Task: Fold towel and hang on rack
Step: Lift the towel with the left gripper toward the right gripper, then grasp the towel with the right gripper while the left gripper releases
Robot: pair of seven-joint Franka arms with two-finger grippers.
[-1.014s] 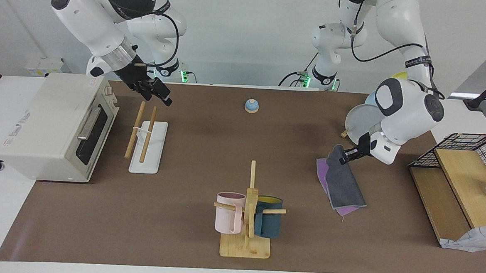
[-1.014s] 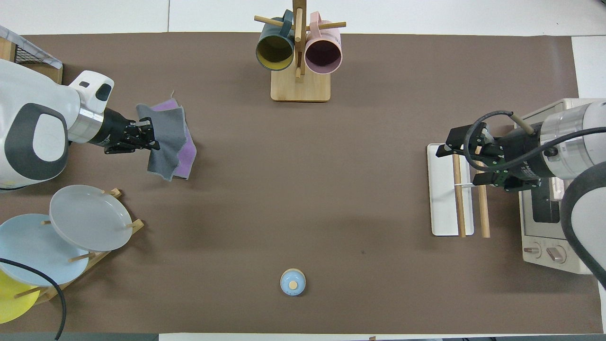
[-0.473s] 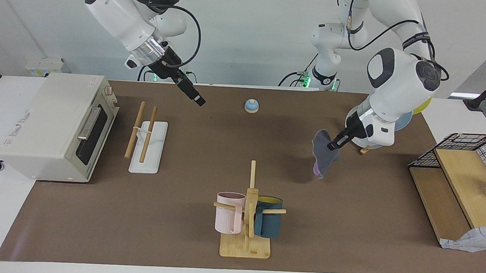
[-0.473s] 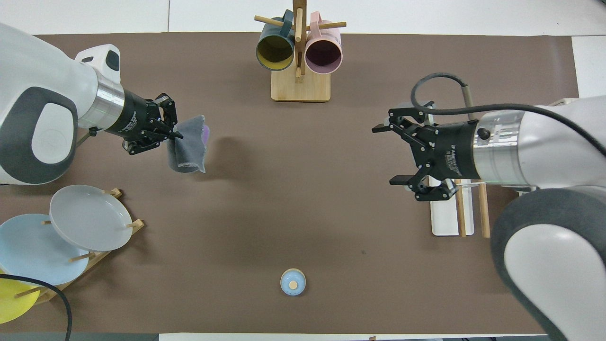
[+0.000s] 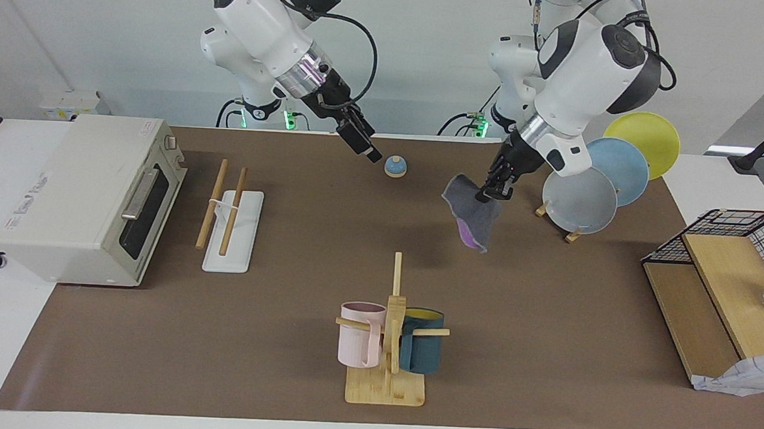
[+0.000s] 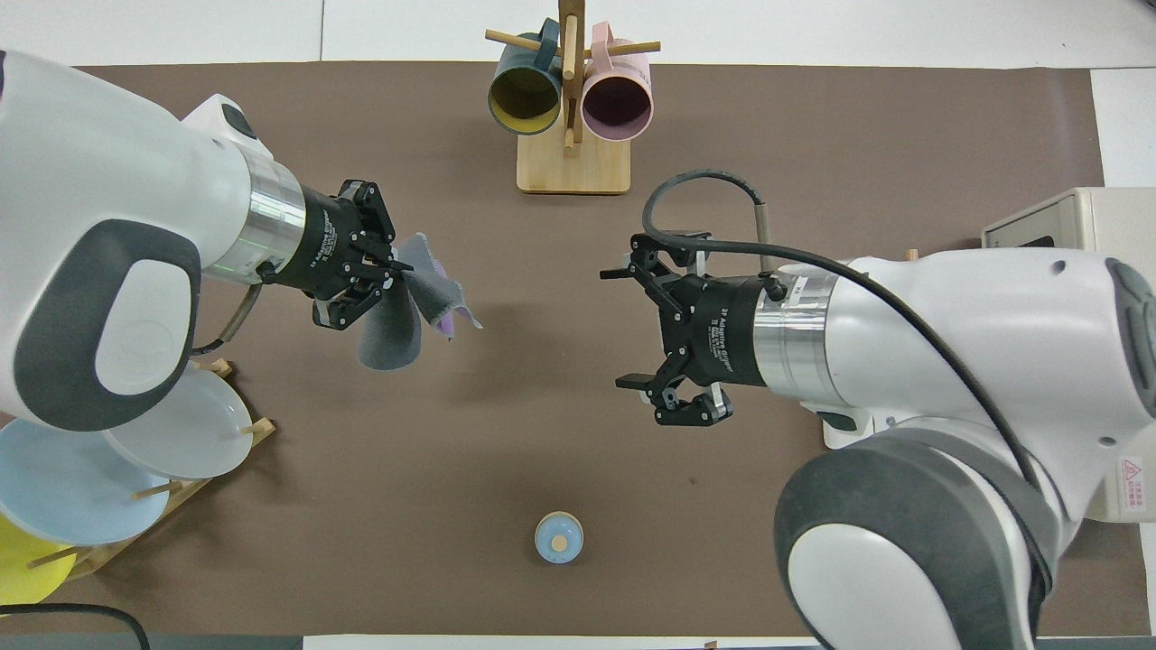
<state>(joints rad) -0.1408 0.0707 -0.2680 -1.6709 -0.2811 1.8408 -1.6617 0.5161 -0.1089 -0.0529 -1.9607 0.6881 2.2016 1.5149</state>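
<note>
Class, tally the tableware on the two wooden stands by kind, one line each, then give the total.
Plates: 3, grey, blue, yellow
Mugs: 2, pink, dark teal
Total: 5

Robotics lab with staged kitchen props, two white robot arms (image 5: 268,19) mounted at a bench (image 5: 282,366) under brown matting, toaster oven (image 5: 88,199), mug stand (image 5: 389,346), plate stand (image 5: 593,186), bare white walls, trailing cables

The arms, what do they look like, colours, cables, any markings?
Both arms have glossy white rounded shells with dark grey joint caps and a silver wrist ring. The left claw and right claw are black with small white lettering. A black cable loops along each forearm.
</note>
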